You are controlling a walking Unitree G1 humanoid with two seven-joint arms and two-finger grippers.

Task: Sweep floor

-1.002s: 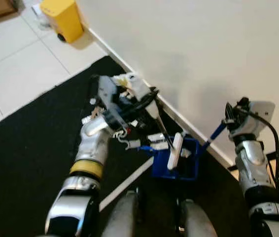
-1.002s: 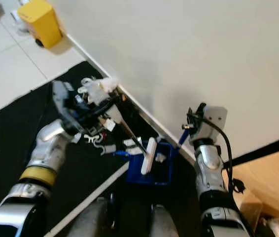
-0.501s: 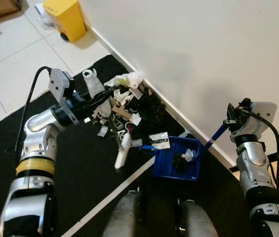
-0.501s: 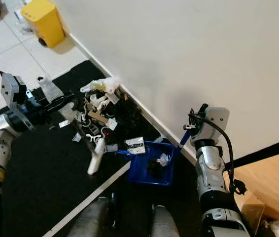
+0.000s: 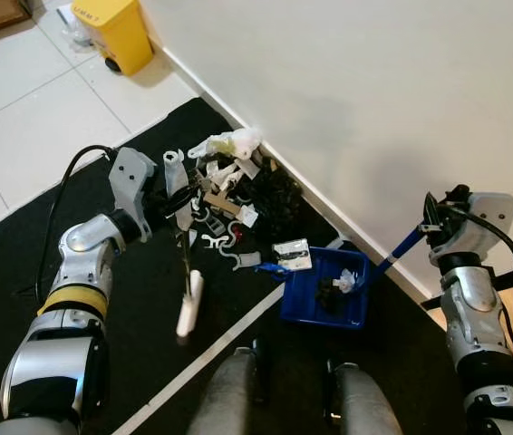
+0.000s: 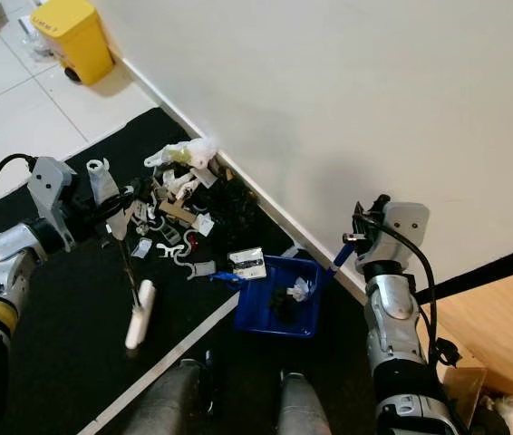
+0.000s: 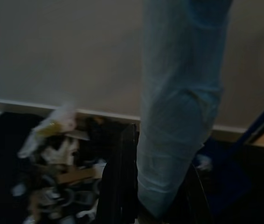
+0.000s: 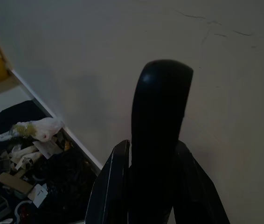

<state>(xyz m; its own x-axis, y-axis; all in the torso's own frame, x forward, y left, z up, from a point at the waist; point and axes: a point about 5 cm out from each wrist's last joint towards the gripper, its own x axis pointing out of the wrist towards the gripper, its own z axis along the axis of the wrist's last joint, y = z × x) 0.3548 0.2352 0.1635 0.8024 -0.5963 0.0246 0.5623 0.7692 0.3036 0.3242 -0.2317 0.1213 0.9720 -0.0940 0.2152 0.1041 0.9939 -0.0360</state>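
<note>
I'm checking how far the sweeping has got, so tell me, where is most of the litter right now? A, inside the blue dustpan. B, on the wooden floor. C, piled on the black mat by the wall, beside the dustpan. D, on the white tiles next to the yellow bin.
C: the litter pile lies on the black mat against the wall, while the blue dustpan holds only a few bits.
</note>
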